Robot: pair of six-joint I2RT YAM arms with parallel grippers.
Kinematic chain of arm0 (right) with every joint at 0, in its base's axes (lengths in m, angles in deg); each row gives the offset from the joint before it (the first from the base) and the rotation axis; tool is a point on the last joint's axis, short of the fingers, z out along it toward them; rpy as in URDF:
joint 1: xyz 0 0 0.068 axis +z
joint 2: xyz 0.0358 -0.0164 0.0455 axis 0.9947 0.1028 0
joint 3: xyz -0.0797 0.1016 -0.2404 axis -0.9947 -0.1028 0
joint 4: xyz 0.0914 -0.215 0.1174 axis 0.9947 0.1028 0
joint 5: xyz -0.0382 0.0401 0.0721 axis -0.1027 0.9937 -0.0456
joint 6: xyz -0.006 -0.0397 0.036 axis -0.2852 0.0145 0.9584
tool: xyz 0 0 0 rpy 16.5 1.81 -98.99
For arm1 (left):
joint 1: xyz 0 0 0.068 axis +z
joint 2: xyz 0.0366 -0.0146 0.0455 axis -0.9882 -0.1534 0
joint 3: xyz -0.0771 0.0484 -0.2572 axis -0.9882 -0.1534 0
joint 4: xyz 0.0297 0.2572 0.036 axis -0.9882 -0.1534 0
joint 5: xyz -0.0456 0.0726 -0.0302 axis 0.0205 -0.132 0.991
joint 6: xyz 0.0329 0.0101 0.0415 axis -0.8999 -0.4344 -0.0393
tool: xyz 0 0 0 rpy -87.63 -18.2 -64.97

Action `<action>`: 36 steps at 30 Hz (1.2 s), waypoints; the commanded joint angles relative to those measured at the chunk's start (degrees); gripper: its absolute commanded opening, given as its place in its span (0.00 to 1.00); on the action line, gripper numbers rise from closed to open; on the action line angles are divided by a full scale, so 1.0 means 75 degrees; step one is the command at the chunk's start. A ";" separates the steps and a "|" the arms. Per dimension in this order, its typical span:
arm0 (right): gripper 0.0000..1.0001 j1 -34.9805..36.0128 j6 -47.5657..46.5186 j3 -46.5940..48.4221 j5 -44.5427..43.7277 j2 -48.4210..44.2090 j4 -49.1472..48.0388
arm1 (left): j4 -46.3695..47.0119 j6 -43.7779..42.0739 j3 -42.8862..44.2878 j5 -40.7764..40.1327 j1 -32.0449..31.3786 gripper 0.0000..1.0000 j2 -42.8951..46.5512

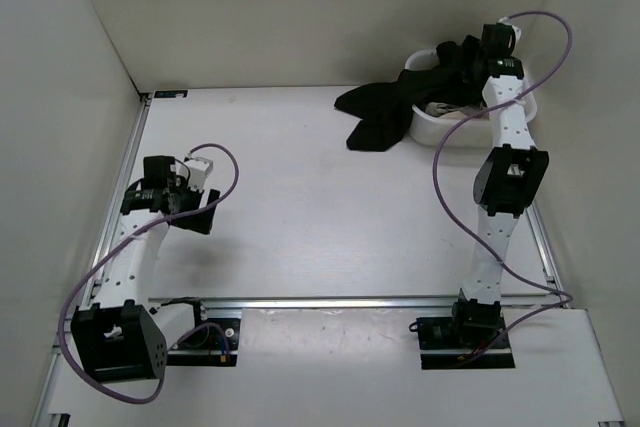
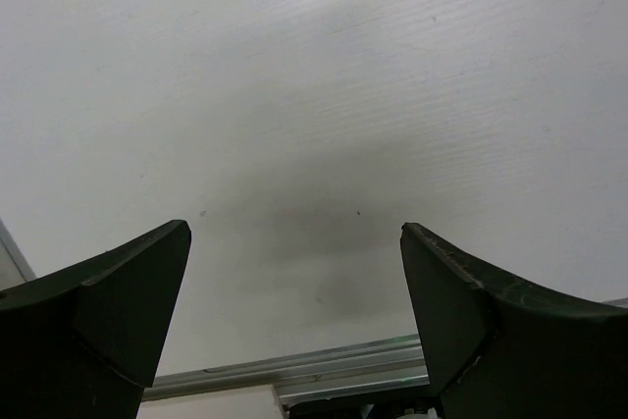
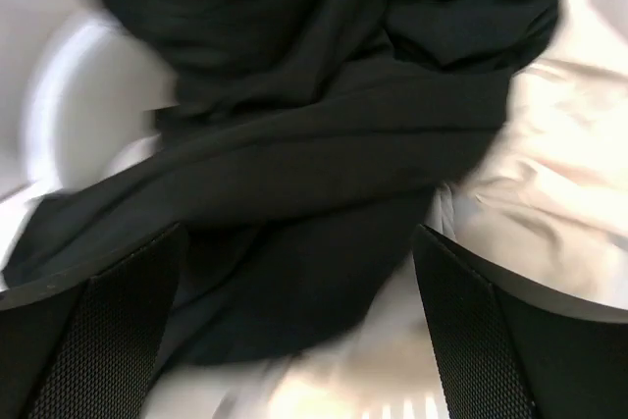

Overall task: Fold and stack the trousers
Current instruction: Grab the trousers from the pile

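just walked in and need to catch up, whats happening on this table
Two robot arms are set to fold a pair of black trousers. The trousers spill out of a white tub at the far right corner, partly onto the table. The right gripper hangs open over them at the tub, with nothing gripped yet. The left gripper is open over bare table on the left, holding nothing.
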State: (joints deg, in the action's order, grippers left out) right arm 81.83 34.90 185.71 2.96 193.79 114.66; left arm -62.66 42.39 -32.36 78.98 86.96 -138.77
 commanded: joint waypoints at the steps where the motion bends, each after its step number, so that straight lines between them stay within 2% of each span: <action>1: 0.99 -0.0155 0.0417 0.0918 0.0922 0.0678 -0.1183 | 0.0014 -0.0014 0.0209 0.0316 -0.0137 1.00 -0.0252; 2: 0.98 -0.0155 0.0417 0.1180 0.1028 0.1133 -0.1102 | 0.0014 -0.0014 0.0209 0.0316 -0.0138 1.00 -0.0334; 5: 0.79 -0.0155 0.0417 0.0799 0.0751 0.1046 -0.1171 | 0.0085 -0.0014 0.0209 0.0223 -0.0138 1.00 -0.0557; 6: 0.57 -0.0155 0.0417 0.0472 0.0585 0.0882 -0.1403 | 0.0189 -0.0014 0.0116 0.0118 -0.0138 1.00 -0.0558; 7: 0.45 -0.0155 0.0417 0.0132 0.0503 0.0706 -0.1545 | 0.0190 -0.0014 0.0034 0.0117 -0.0138 1.00 -0.0627; 9: 0.30 -0.0155 0.0066 -0.0352 0.0502 0.0446 -0.1664 | 0.0260 0.0056 -0.0048 -0.0093 -0.0138 1.00 -0.0709; 10: 0.12 -0.0155 -0.0039 -0.0282 0.0502 0.0446 -0.1466 | 0.0260 0.0056 -0.0049 -0.0094 -0.0138 1.00 -0.0710; 11: 0.02 -0.0155 -0.0122 -0.0096 0.0374 0.0446 -0.1256 | 0.0260 0.0056 -0.0049 -0.0094 -0.0138 1.00 -0.0710; 13: 0.00 -0.0155 -0.0216 0.0198 0.0291 0.0354 -0.0915 | 0.0260 0.0056 -0.0119 -0.0094 -0.0138 1.00 -0.0710; 15: 0.00 -0.0155 -0.0298 -0.0058 0.0291 -0.0020 -0.1006 | 0.0260 0.0056 -0.0119 -0.0094 -0.0138 1.00 -0.0710; 17: 0.00 0.0008 -0.0392 -0.0641 0.0000 -0.0875 -0.1321 | 0.0260 0.0056 -0.0049 -0.0094 -0.0138 1.00 -0.0780; 21: 0.00 0.0558 -0.1327 -0.0890 -0.1161 -0.2129 -0.1324 | 0.0260 0.0056 0.0021 -0.0164 -0.0138 1.00 -0.0780; 26: 0.00 0.1378 -0.2042 -0.0961 -0.1162 -0.3641 -0.1136 | 0.0260 0.0127 0.0290 -0.0164 -0.0138 1.00 -0.0850; 29: 0.00 0.2572 -0.2767 -0.0263 -0.1162 -0.4263 -0.1289 | 0.0120 0.0127 0.0536 -0.0164 -0.0138 1.00 -0.0920; 30: 0.00 0.3283 -0.2887 -0.0015 -0.0988 -0.4346 -0.1289 | 0.0120 0.0127 0.0606 -0.0164 -0.0138 1.00 -0.0921; 32: 0.00 0.3920 -0.2888 0.0408 -0.0905 -0.4452 -0.1370 | 0.0049 0.0127 0.0806 -0.0245 -0.0138 1.00 -0.1003; 33: 0.00 0.4456 -0.2819 0.0502 -0.0974 -0.4556 -0.1487 | 0.0049 0.0127 0.0969 -0.0339 -0.0138 1.00 -0.1084; 35: 0.00 0.4905 -0.2527 0.0353 -0.1231 -0.4651 -0.1558 | -0.0021 0.0127 0.1192 -0.0491 -0.0068 1.00 -0.1191; 36: 0.00 0.5209 -0.1968 0.0026 -0.1233 -0.4732 -0.1558 | -0.0091 0.0127 0.1518 -0.0562 -0.0068 1.00 -0.1307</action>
State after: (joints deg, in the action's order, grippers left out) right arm 117.94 16.98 187.33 -4.10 159.41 105.81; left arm -62.61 42.92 -25.85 76.75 86.24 -147.89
